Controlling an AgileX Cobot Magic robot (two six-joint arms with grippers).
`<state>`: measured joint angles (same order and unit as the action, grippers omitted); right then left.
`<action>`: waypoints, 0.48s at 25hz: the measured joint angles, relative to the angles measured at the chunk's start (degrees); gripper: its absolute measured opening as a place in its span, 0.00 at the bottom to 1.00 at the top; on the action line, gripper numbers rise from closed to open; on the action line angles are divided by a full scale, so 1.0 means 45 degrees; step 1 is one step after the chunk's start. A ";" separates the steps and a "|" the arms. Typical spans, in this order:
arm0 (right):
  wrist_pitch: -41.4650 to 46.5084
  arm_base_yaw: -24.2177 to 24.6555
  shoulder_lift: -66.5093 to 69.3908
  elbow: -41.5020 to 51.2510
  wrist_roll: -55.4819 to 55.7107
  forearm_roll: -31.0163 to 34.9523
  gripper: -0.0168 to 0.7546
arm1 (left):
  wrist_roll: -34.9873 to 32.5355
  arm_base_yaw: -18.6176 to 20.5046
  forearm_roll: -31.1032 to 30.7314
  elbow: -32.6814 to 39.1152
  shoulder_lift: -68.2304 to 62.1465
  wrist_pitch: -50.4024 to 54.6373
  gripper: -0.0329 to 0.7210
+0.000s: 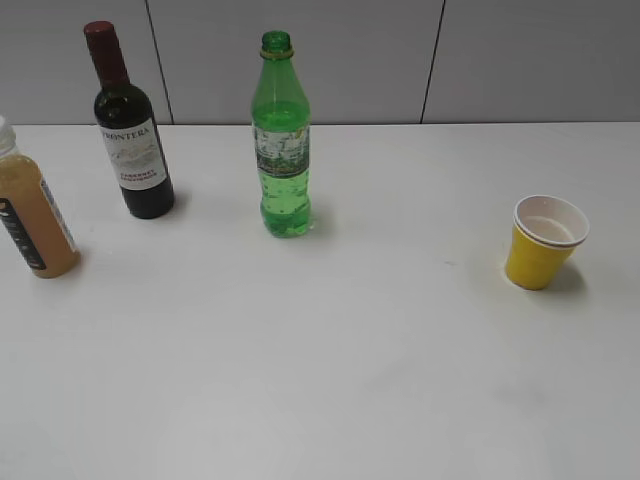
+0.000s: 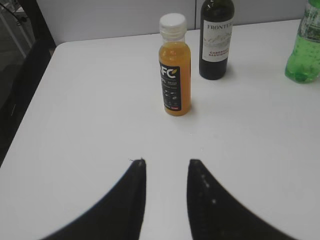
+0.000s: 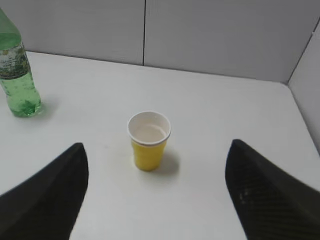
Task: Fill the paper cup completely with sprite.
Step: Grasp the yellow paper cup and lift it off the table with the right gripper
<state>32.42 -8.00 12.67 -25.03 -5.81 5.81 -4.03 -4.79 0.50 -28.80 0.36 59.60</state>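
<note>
The yellow paper cup (image 1: pixel 543 244) stands upright on the right of the white table; it also shows in the right wrist view (image 3: pixel 149 140), with some clear liquid low inside. The green sprite bottle (image 1: pixel 281 140) stands capped at the back middle, about half full; it shows at the left edge of the right wrist view (image 3: pixel 16 71) and the right edge of the left wrist view (image 2: pixel 305 47). My right gripper (image 3: pixel 156 165) is open wide, empty, well above and short of the cup. My left gripper (image 2: pixel 166 162) is open, empty, in front of the juice bottle. Neither gripper shows in the exterior view.
A dark wine bottle (image 1: pixel 129 126) with a white label stands at the back left. An orange juice bottle (image 1: pixel 30 207) with a white cap stands at the left edge, and in the left wrist view (image 2: pixel 174 67). Grey wall panels run behind the table (image 1: pixel 320 380).
</note>
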 joint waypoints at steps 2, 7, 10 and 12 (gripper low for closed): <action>-0.0966 0.0000 0.0554 0.0000 -0.0382 0.0043 0.88 | 0.0011 0.0000 0.0000 0.0000 0.0000 0.0000 0.35; -0.2962 0.0000 0.2039 0.0000 -0.0623 0.0266 0.87 | 0.0014 0.0000 0.0000 0.0000 0.0000 0.0000 0.35; -0.4034 0.0000 0.3026 0.0000 -0.0623 0.1034 0.86 | 0.0000 0.0000 0.0000 0.0000 0.0000 0.0000 0.40; -0.4817 0.0000 0.3749 0.0000 -0.0702 0.1250 0.86 | 0.0008 0.0000 0.0000 0.0000 0.0000 0.0000 0.51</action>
<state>10.74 -8.00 29.54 -25.03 -8.97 11.43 -4.00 -4.79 0.50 -28.80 0.36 59.60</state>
